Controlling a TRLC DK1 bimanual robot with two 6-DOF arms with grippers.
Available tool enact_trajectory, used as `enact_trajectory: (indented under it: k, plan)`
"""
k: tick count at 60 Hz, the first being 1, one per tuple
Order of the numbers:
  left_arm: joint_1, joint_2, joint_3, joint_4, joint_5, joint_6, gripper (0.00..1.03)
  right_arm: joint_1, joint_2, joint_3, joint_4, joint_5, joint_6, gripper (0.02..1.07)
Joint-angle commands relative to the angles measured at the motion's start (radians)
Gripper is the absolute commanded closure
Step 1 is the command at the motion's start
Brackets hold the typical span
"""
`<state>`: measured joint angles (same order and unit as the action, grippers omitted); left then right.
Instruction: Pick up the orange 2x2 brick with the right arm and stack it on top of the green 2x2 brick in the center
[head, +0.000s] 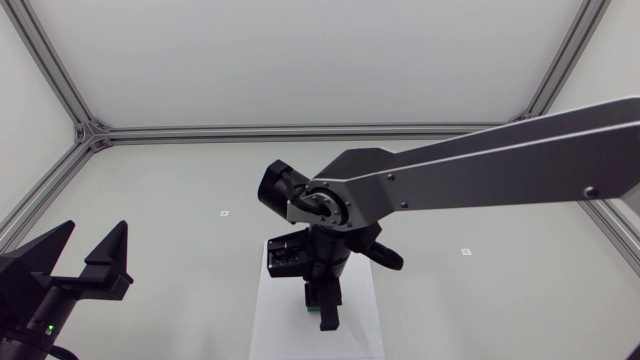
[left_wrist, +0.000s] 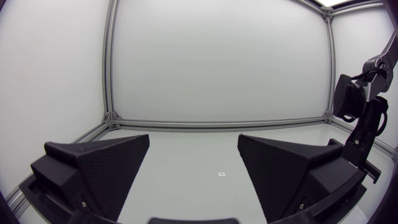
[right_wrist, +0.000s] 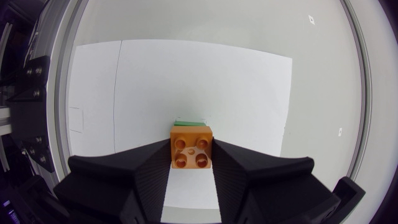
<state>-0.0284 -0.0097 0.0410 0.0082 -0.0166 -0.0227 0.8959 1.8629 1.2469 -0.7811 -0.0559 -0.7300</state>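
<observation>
Right wrist view: right gripper (right_wrist: 191, 147) points straight down, clamped on the orange brick (right_wrist: 191, 149), right over the green brick (right_wrist: 189, 122) on a white sheet (right_wrist: 186, 74). Left gripper (head: 92, 236) sits off to the side, fingers spread.

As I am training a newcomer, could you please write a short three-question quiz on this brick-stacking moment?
1. True or false: the right gripper is shut on the orange 2x2 brick.
2. In the right wrist view, which brick shows just beyond the orange one? A green, B blue, C red.
3. Fill in: the left gripper is ___ and holds nothing.
Key: 1 true; 2 A, the green brick; 3 open.
</observation>
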Motion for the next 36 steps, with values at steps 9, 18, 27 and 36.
enact_trajectory:
  k: [9,18,27,36]
  plan:
    - [-0.001,-0.003,-0.041,-0.011,0.003,0.006,0.04,0.008,0.03,-0.027,0.002,-0.004,0.0,0.9]
    - [-0.001,-0.003,-0.041,-0.011,0.003,0.006,0.04,0.009,0.035,-0.032,0.009,-0.002,0.004,0.9]
    - [-0.001,-0.004,-0.041,-0.011,0.003,0.006,0.04,0.011,0.045,-0.029,0.013,0.002,0.006,0.9]
    - [-0.001,-0.004,-0.041,-0.011,0.003,0.006,0.04,0.012,0.05,-0.027,0.013,0.005,0.012,0.9]
